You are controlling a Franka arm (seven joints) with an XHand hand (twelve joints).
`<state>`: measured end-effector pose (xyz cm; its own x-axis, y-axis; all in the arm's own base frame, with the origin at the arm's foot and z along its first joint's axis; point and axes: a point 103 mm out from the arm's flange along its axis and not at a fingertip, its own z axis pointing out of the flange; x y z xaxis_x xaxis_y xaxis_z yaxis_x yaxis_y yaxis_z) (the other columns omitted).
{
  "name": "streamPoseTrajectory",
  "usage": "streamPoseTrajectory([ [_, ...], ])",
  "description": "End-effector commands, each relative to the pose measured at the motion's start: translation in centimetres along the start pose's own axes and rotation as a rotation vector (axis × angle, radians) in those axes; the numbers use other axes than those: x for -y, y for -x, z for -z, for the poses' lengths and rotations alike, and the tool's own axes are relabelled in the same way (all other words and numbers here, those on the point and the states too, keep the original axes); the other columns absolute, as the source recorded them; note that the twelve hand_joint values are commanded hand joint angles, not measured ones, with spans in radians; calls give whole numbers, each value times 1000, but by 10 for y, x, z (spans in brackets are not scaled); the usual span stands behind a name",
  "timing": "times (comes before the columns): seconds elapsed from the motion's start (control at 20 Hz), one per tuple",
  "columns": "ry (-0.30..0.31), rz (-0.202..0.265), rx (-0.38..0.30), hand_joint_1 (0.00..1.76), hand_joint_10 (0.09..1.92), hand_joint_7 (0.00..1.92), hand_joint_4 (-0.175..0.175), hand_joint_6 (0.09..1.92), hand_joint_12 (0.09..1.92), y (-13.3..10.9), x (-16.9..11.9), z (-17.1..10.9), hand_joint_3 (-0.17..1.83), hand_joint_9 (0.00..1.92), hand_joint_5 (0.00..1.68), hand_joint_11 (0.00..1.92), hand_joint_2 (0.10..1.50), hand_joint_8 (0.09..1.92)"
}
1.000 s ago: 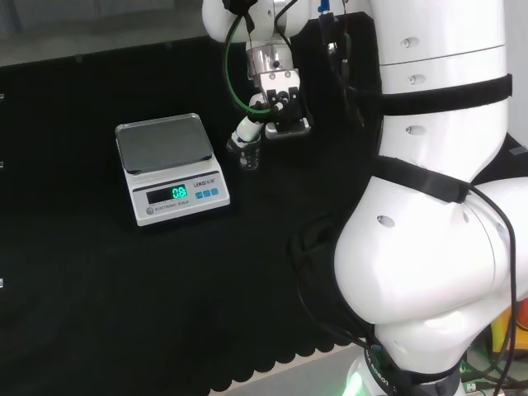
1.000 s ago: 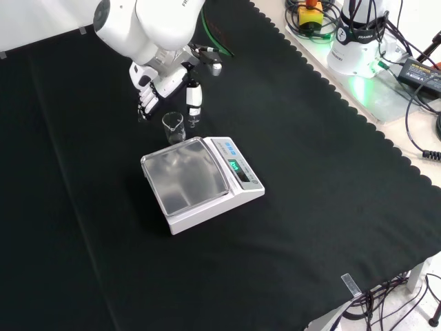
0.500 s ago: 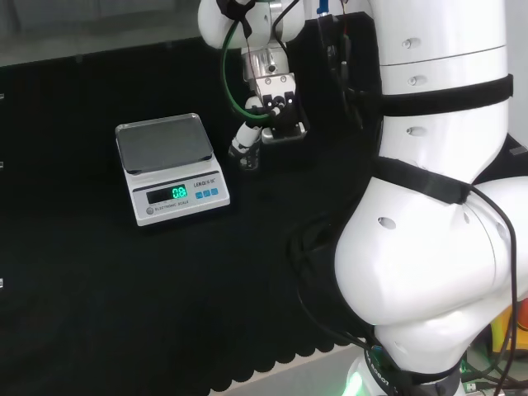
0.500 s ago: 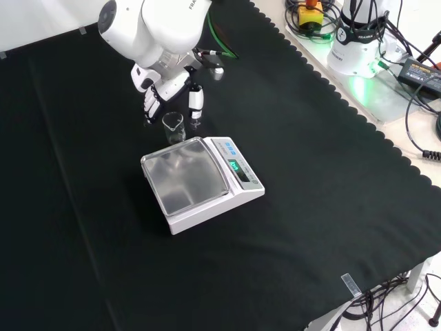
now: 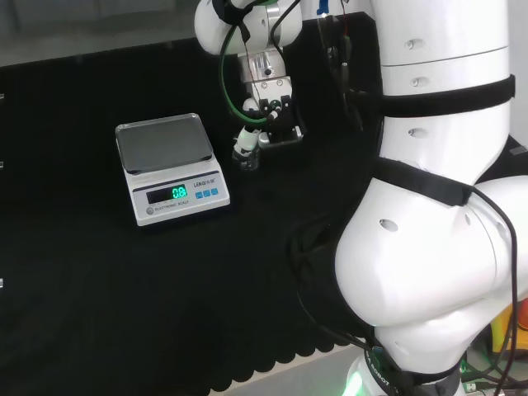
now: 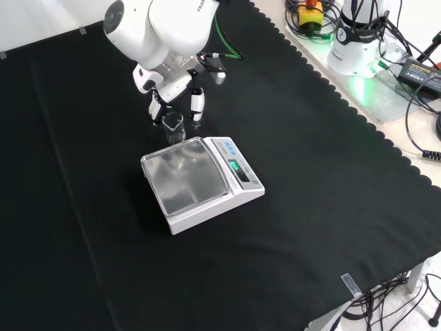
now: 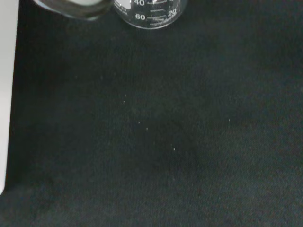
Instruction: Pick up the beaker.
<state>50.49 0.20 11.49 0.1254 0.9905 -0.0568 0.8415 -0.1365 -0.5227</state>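
Robot hand (image 6: 172,96) closer around one beaker (image 6: 173,127).

Even, fairly bright overhead light falls on the matte black desk (image 6: 310,172), which swallows shadows, while the white arm (image 5: 437,206) behind the fingers (image 6: 196,103) shines softly, the scale (image 6: 200,183) display beside them glows green, and the beaker (image 7: 150,12) looks sharp up close.
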Motion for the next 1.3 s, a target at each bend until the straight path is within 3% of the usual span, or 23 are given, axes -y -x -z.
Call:
streamPoseTrajectory([
  [0.05, 46, -16, 2, 878, 486, 692, -125, 749, 930, 0, 1, 1, 285, 952, 572, 1091, 770, 791],
  [0.3, 95, -27, 9, 946, 314, 892, -140, 743, 780, -4, 1, 1, 421, 1203, 838, 1293, 749, 761],
  [0.5, 83, -43, 31, 986, 212, 993, -139, 694, 707, -6, 0, 6, 491, 1324, 953, 1390, 736, 735],
  [0.95, 57, -42, 76, 1001, 156, 1046, -142, 677, 668, 2, 20, 44, 514, 1389, 994, 1440, 736, 718],
  [1.3, 71, -52, 84, 1001, 145, 1051, -142, 678, 661, 5, 59, 90, 517, 1399, 996, 1447, 735, 718],
])
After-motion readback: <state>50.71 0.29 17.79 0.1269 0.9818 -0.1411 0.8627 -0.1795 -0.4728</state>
